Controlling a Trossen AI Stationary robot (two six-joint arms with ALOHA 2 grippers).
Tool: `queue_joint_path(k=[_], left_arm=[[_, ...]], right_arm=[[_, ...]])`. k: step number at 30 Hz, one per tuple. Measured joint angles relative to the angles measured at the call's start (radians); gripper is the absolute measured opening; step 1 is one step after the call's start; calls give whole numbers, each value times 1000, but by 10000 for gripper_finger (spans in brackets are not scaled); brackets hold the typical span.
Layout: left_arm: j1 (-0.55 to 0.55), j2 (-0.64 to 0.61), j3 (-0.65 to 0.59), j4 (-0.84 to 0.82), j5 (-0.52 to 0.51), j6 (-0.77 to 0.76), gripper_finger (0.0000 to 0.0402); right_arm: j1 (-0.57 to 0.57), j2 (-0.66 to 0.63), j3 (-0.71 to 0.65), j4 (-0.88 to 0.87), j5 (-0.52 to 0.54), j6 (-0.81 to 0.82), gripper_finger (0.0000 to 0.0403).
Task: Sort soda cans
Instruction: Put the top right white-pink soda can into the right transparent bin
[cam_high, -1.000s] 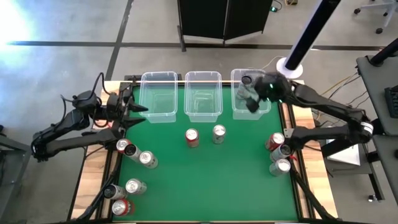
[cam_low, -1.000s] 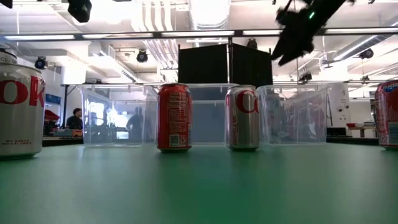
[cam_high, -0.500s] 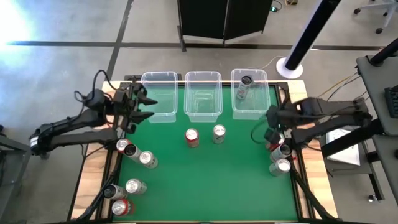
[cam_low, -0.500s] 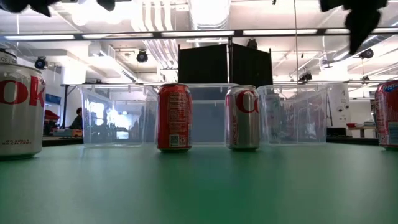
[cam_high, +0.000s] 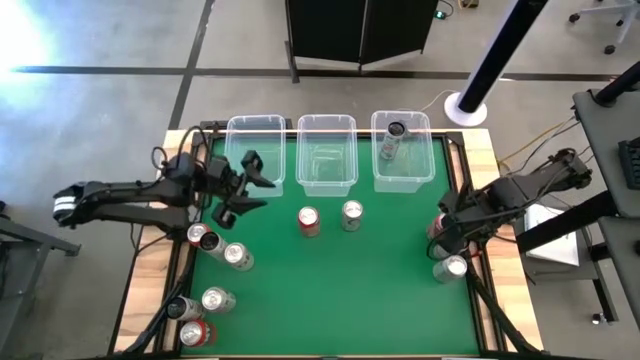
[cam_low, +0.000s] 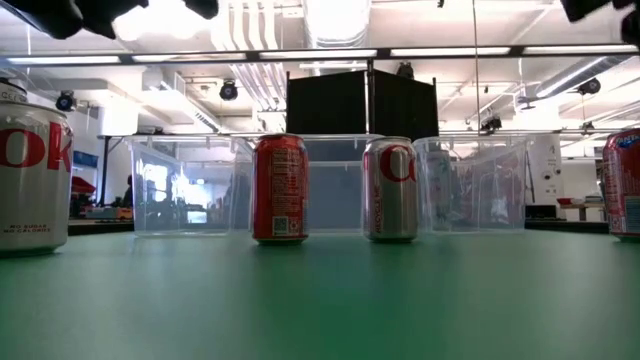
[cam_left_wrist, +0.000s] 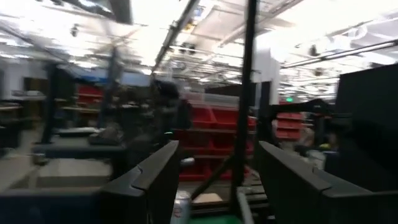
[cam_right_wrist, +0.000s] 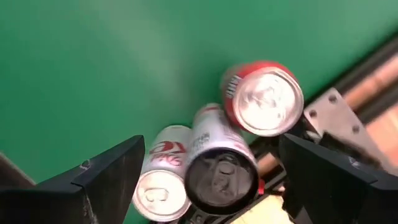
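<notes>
Counter (cam_high: 330, 300): green felt-like mat, flat, matte; wood rails at both sides. Gives cans a non-slip stand, I reckon.

Bins: 3 clear plastic rect. tubs in a row along far edge: left bin (cam_high: 255, 160), middle bin (cam_high: 326, 155), right bin (cam_high: 402, 155). Thin, glossy walls. Side by side, presumably 1 per can colour.

Can in bin (cam_high: 391, 140): stands upright in right bin, dark top. Only one sorted so far, by my read.

Centre pair: red can (cam_high: 309, 221) and silver can (cam_high: 351, 215), upright, just beside each other, near the bins. Smooth metal cylinders, silver lids.

Right cluster (cam_high: 448, 250): 3 cans bunched at right edge of mat. Right wrist view shows red one (cam_right_wrist: 264, 98), a silver-bodied one w/ dark lid (cam_right_wrist: 221, 168), a silver one (cam_right_wrist: 163, 177), touching.

Left cluster (cam_high: 215, 245): 3 cans near left rail; 3 more (cam_high: 198, 315) at near-left corner. Mixed red/silver/dark.

Right pincer (cam_high: 447, 228): I have it over the right cluster, pointing down, fingers spread wide, holding nothing. Placed for next pick, I judge.

Left pincer (cam_high: 250, 185): hangs at front of left bin, above mat, fingers apart, empty. Waiting.
</notes>
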Motion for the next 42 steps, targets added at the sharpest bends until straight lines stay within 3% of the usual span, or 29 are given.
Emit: queue_joint_path(k=[6, 20, 25, 29, 35, 42], left_arm=[[-62, 60, 20, 74, 0, 10, 211], [-67, 119, 25, 71, 55, 10, 222], [-67, 151, 24, 70, 55, 13, 222], [-67, 177, 24, 70, 54, 13, 222], [-67, 186, 23, 69, 54, 12, 222], [-67, 184, 23, 63, 53, 10, 222]], right_arm=[[0, -22, -94, 2, -65, 129, 364], [6, 3, -164, 47, -207, 184, 364], [6, 9, -196, 93, -200, 188, 361], [6, 19, -196, 121, -195, 191, 331], [6, 52, -192, 125, -214, 190, 252], [6, 105, -104, 130, -187, 137, 248]])
